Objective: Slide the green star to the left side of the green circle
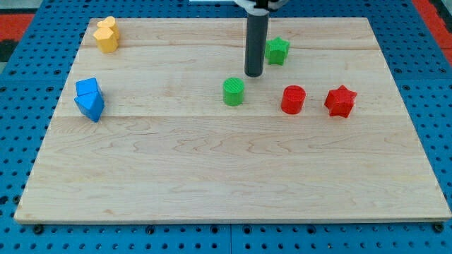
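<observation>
The green star point(277, 51) lies near the view's top, right of centre. The green circle point(234, 92) lies below and to the left of it, near the board's middle. My tip point(253, 74) is the lower end of a dark upright rod. It stands between the two green blocks, just left of and below the star and above and right of the circle. It touches neither block as far as I can see.
A red circle point(292, 99) and a red star point(340, 101) lie right of the green circle. A yellow block point(106, 34) sits at the top left. A blue block point(90, 99) sits at the left. The wooden board point(226, 183) rests on a blue pegboard.
</observation>
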